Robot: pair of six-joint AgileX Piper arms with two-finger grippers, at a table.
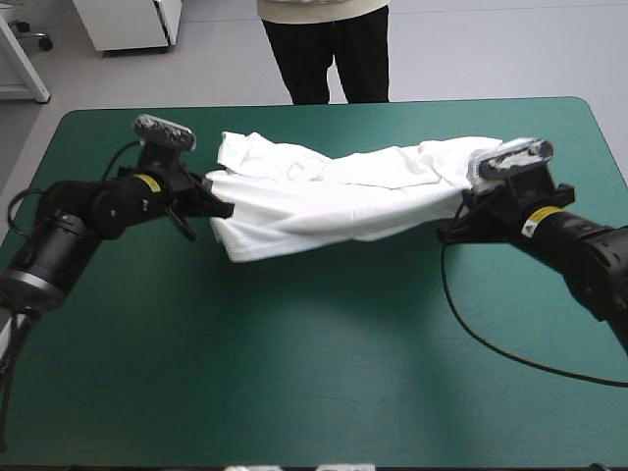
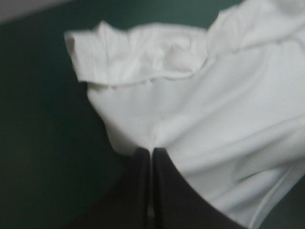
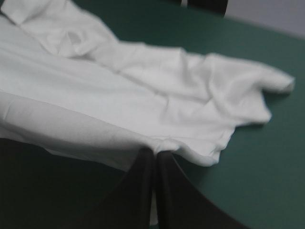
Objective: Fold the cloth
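Two pinches going on: left hand (image 2: 152,152) and right hand (image 3: 155,153) are each squeezed tight on a T-shirt (image 1: 334,196) edge, which is clear in all the views. High view shows it strung rumpled between them, near the table's (image 1: 294,373) far edge.

You've got the teal-green worktop (image 1: 324,373) filling most of your high view, with rounded far corners and a soft sheen toward the near edge. Past the far edge there's pale grey floor (image 1: 491,49). Off to the far left stands a white cabinet (image 1: 132,22), with a slanted white leg (image 1: 27,71) and a black caster (image 1: 43,41) near it.
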